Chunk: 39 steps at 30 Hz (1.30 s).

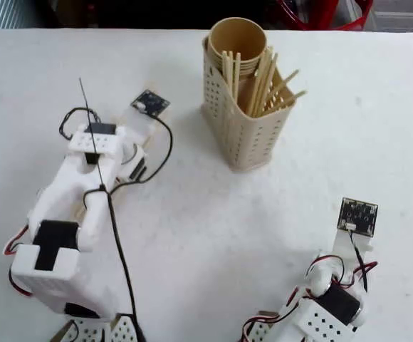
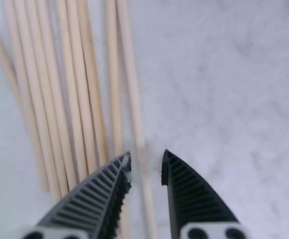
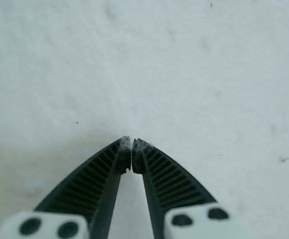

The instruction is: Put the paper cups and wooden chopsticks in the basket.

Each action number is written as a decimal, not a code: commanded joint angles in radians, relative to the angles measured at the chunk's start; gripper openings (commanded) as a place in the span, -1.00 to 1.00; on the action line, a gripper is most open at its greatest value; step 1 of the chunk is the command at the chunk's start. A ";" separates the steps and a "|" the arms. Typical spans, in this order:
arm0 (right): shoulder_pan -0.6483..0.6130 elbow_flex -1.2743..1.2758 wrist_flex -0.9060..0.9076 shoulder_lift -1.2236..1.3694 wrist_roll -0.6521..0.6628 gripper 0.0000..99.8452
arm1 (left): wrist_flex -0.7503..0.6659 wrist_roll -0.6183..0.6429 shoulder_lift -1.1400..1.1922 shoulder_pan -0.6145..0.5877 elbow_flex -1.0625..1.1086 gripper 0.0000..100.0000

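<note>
Left gripper (image 2: 145, 167) straddles one loose chopstick (image 2: 133, 99), jaws slightly apart; right gripper (image 3: 131, 144) hangs closed over table (image 3: 194, 59).

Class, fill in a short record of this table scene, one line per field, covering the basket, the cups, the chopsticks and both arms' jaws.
Basket: beige perforated plastic basket, upright on the white table
Cups: tan paper cups, apparently nested, inside the basket
Chopsticks stored: pale wooden chopsticks standing in the basket
Chopsticks loose: row of wooden chopsticks lying flat on the table
Left gripper: jaws open, one loose stick between them
Right gripper: jaws shut on nothing, over bare table
</note>
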 commanded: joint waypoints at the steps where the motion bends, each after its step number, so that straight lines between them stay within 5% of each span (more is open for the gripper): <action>1: 0.004 0.009 0.005 -0.007 0.009 -0.96 | -0.023 0.006 -0.056 -0.022 -0.002 -0.76; 28: 0.004 0.009 0.005 -0.007 0.009 -0.96 | 0.160 0.052 0.142 -0.065 -0.226 -0.96; 39: 0.004 0.009 0.005 -0.007 0.009 -0.96 | 0.316 0.186 -0.559 -0.015 -0.311 -0.95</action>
